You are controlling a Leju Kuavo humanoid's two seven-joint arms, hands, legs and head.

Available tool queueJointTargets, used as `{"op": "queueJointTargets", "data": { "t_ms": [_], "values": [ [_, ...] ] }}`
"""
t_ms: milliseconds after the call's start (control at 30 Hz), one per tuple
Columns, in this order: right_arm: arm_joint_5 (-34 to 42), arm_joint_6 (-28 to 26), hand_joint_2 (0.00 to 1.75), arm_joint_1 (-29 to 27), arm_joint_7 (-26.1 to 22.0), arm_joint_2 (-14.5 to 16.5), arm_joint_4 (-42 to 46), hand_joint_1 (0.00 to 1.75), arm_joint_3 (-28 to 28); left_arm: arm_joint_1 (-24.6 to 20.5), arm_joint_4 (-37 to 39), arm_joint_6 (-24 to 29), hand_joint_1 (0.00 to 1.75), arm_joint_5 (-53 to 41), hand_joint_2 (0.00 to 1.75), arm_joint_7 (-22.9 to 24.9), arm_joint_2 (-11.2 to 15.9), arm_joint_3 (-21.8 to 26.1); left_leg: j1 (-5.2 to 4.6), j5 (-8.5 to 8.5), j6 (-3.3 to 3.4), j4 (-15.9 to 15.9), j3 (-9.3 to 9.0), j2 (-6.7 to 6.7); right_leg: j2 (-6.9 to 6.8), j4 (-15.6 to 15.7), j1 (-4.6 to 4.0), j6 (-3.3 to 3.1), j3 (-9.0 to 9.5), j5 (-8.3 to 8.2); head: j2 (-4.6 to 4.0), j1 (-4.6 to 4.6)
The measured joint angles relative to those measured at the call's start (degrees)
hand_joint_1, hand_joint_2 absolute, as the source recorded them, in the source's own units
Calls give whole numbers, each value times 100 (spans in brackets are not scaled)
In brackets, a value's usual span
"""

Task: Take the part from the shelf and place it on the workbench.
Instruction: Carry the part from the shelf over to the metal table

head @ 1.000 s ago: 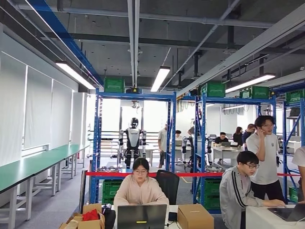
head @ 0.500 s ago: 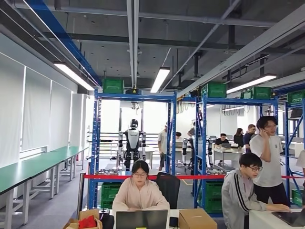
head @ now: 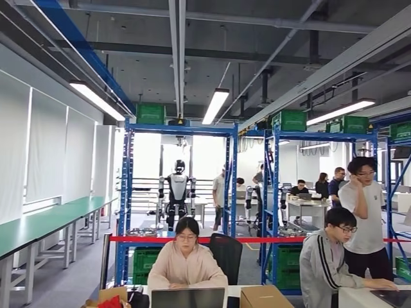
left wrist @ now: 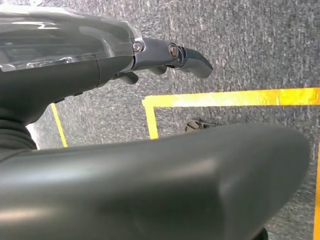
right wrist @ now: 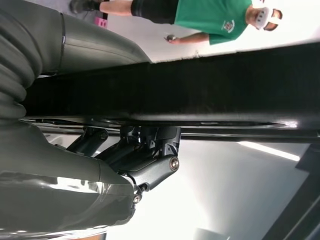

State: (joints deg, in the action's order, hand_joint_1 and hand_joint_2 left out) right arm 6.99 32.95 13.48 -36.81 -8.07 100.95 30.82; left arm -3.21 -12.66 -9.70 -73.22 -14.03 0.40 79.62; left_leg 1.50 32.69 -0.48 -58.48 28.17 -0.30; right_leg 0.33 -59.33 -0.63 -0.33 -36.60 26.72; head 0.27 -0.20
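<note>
Far ahead of both hands: blue shelf (head: 180,129). Beneath left hand (left wrist: 113,57), fingers stretched straight and holding nothing: grey floor (left wrist: 249,40), yellow tape (left wrist: 226,97). Clasped in right hand (right wrist: 145,155), fingers curled round it: long dark part (right wrist: 226,85).

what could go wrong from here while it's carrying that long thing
1. The right hand seems to grip a long dark bar by itself, while the left hand hangs free over the floor, so the bar may tip or slip.
2. A person in green stands near the bar and could be struck on a turn.
3. A seated person and red tape lie ahead.
</note>
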Motion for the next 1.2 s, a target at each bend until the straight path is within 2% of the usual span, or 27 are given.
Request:
{"op": "queueJointTargets", "data": {
  "t_ms": [67, 100, 133, 200, 233, 267, 300, 367, 400, 433, 467, 567, 600, 633, 700, 733, 767, 800, 867, 900, 933, 1033, 1100, 1133, 1200],
  "values": [
    [9, 7, 175, 11, -1, -4, 21, 175, -1, -18, 0, -3, 0, -1, 175, -14, 3, -1, -4, 45, -26, -139, 11, 7, 1, 80, 24, -64, 126, 14, -1, 7],
    [11, 11, 175, 24, -1, -3, 31, 175, 0, -35, 0, -6, 0, -1, 175, -20, 4, -1, -4, 120, -30, -351, 114, 8, -1, 120, 35, -90, 194, 29, -1, 6],
    [13, 15, 175, 35, -1, -2, 35, 175, 1, -47, 0, -7, 0, -2, 175, -22, 4, -2, -4, 237, -35, -671, 296, 9, -5, 141, 32, -113, 243, 55, -2, 6],
    [14, 17, 175, 40, 2, 1, 35, 175, 3, -48, 0, -5, 0, -2, 175, -22, 4, -2, -7, 488, -53, -1371, 776, 9, -2, 146, 16, -146, 313, 127, -4, 6],
    [14, 18, 175, 34, 2, 1, 34, 175, 3, -39, 0, -3, 0, -3, 175, -20, 5, -2, -9, 512, -61, -1562, 960, 9, 6, 145, 9, -152, 356, 167, -4, 6],
    [15, 19, 175, 30, 3, 1, 34, 175, 4, -30, 0, -2, 0, -4, 175, -17, 5, -2, -11, 395, -65, -1548, 1049, 9, 16, 144, 6, -151, 414, 211, -5, 6],
    [15, 18, 175, 29, 3, 1, 34, 175, 4, -25, 0, 1, 0, -5, 175, -13, 5, -2, -11, 145, -61, -1322, 1036, 9, 25, 143, 5, -142, 487, 259, -5, 6],
    [9, 9, 175, 31, 2, -1, 32, 175, 4, -20, 0, 8, 0, -13, 175, 6, 5, -2, -23, -424, -36, -676, 906, 9, 31, 138, 5, -107, 631, 363, -7, 6],
    [-6, -8, 175, 33, -1, -3, 31, 175, 3, -23, 0, 13, 0, -15, 175, 21, 4, -3, -39, -563, -15, -409, 851, 9, 34, 125, 4, -81, 656, 401, -5, 6],
    [-56, -51, 175, 33, -12, -5, 33, 175, -3, -26, 0, 17, 0, -18, 175, 42, 4, -3, -57, -606, 10, -276, 839, 9, 35, 113, 4, -52, 650, 431, -3, 5],
    [-161, -133, 175, 34, -32, -7, 37, 175, -12, -29, 0, 25, 0, -17, 175, 57, 3, -3, -78, -567, 37, -237, 846, 7, 37, 104, 6, -21, 630, 450, -2, 5],
    [-693, -542, 175, 50, -104, -13, 101, 175, -67, -25, 0, 55, 0, -14, 175, 67, -2, -2, -59, -539, 108, -162, 814, 2, 29, 22, 16, 86, 592, 563, -3, 4],
    [-831, -654, 175, 76, -120, -16, 133, 175, -86, -28, 0, 62, 0, -13, 175, 67, -4, -2, -41, -531, 129, -146, 788, 3, 21, -147, 24, 127, 520, 663, -3, 4],
    [-928, -742, 175, 107, -131, -20, 161, 175, -105, -37, 0, 66, 0, -14, 175, 67, -6, -2, -28, -518, 149, -137, 762, 6, 12, -446, 41, 169, 372, 806, -3, 4],
    [-1083, -889, 175, 179, -134, -23, 209, 175, -135, -60, 0, 69, 0, -15, 175, 63, -5, -3, -19, -484, 175, -135, 722, 10, -2, -1226, 83, 233, -68, 1076, -4, 3],
    [-1162, -967, 175, 215, -119, -23, 233, 175, -149, -71, 0, 68, 0, -17, 175, 62, -5, -4, -16, -468, 176, -135, 701, 10, -5, -1492, 100, 252, -245, 1110, -5, 3],
    [-1234, -1039, 175, 261, -88, -21, 258, 175, -164, -78, 0, 65, 0, -21, 175, 60, -6, -5, -13, -450, 171, -135, 676, 8, -6, -1541, 110, 263, -321, 1026, -6, 3],
    [-1286, -1102, 175, 324, -45, -18, 282, 175, -184, -83, 0, 61, 0, -29, 175, 58, -7, -8, -9, -431, 162, -135, 644, 5, -7, -1351, 115, 265, -281, 831, -7, 3],
    [-1379, -1229, 175, 503, 75, -1, 315, 175, -245, -92, 0, 43, 0, -53, 175, 45, -11, -14, -6, -394, 133, -133, 584, 1, -6, -601, 110, 242, 0, 360, -7, 3],
    [-1433, -1291, 175, 614, 147, 13, 319, 175, -280, -102, 0, 29, 0, -65, 175, 30, -14, -18, -10, -384, 112, -131, 574, -1, -4, -272, 96, 214, 126, 212, -7, 3],
    [-1510, -1361, 175, 726, 225, 28, 308, 175, -316, -113, 0, 16, 0, -77, 175, 12, -16, -24, -14, -381, 86, -127, 577, -2, -2, -80, 81, 184, 193, 149, -6, 3],
    [-1885, -1612, 175, 1061, 470, 69, 145, 175, -423, -139, 0, -15, 0, -117, 175, -33, -25, -61, -10, -388, -11, -87, 576, 1, 1, 41, 66, 77, 214, 132, -5, 4],
    [-2263, -1859, 175, 1328, 640, 107, -92, 175, -473, -154, 0, -34, 0, -138, 175, -50, -34, -93, -8, -261, -47, -234, 628, 3, -8, 111, 85, -7, 244, 92, -7, 4],
    [-2484, -1998, 175, 1476, 732, 133, -246, 175, -485, -161, 0, -42, 0, -152, 175, -55, -37, -113, -8, -113, -52, -481, 737, 4, -14, 139, 91, -39, 257, 76, -7, 4],
    [-3011, -2295, 175, 1782, 973, 196, -653, 175, -489, -164, 0, -60, 0, -191, 175, -67, -40, -157, -12, 220, -59, -1229, 1090, 4, -17, 143, 71, -62, 258, 74, -7, 4]
  ]
}}
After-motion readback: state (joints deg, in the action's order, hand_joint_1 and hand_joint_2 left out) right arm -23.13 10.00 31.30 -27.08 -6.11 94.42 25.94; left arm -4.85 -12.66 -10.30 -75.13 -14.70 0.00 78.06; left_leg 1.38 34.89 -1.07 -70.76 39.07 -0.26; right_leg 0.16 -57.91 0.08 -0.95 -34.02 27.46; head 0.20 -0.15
